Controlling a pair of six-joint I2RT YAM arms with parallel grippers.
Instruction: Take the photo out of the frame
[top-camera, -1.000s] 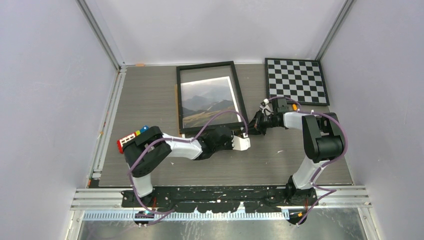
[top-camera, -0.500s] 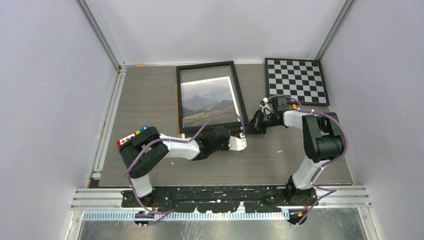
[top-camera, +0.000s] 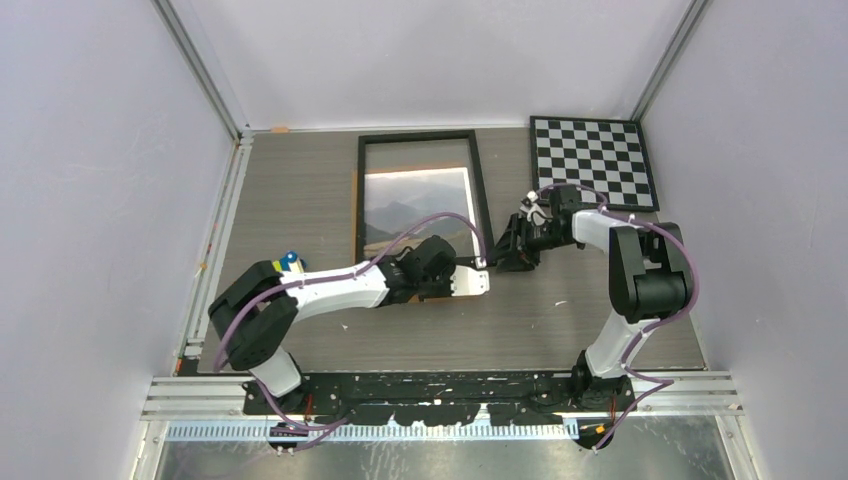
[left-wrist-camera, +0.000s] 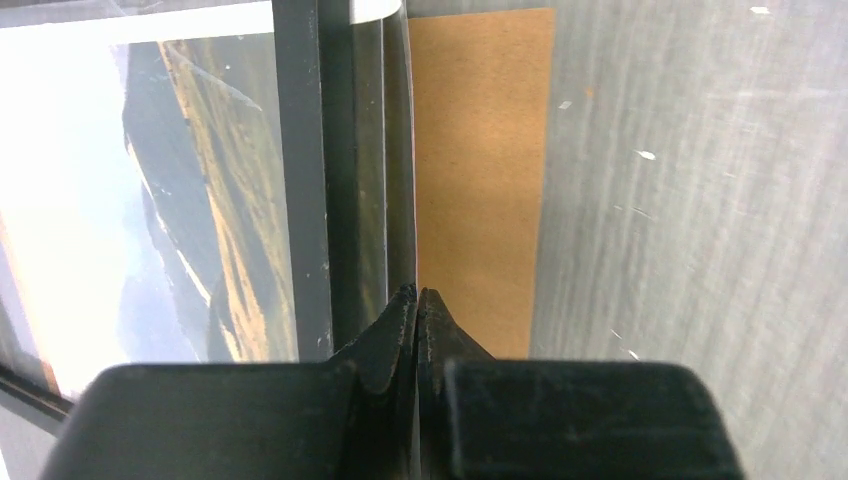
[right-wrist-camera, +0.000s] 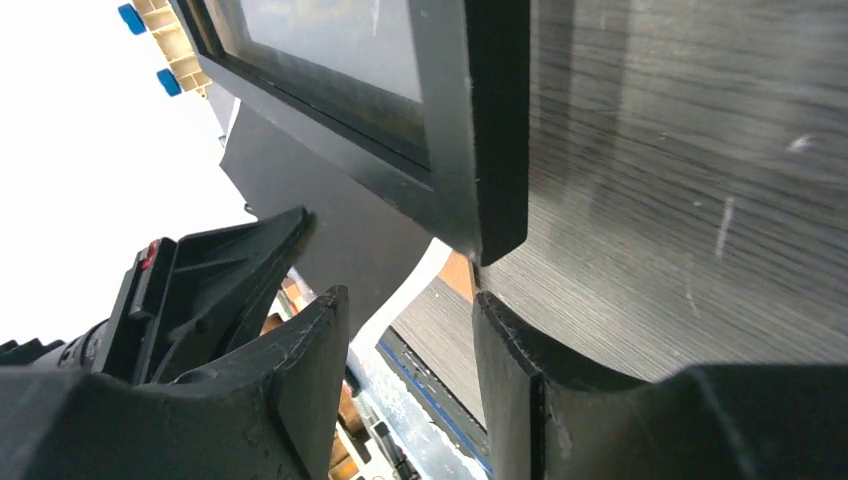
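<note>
The black frame (top-camera: 478, 185) lies in the middle of the table with its near right corner raised. The photo (top-camera: 415, 200), mountains and olive hills, shows through its front. My left gripper (top-camera: 481, 264) is shut on the thin edge of the photo. In the left wrist view the frame's bar (left-wrist-camera: 300, 150) runs beside the photo (left-wrist-camera: 200, 200), down to the closed left gripper (left-wrist-camera: 418, 298). My right gripper (top-camera: 508, 258) stands just right of the corner. In the right wrist view the right gripper (right-wrist-camera: 410, 300) is open, empty, below the lifted frame corner (right-wrist-camera: 470, 120).
A plain brown backing board (left-wrist-camera: 480, 170) shows flat on the table beside the frame's lifted edge. A black-and-white checkered board (top-camera: 594, 162) lies at the back right. Grey walls close in the table on three sides.
My left gripper shut on the photo's near edge. My right gripper opened and let go. The frame swung straighter, and the left elbow moved out to the left.
</note>
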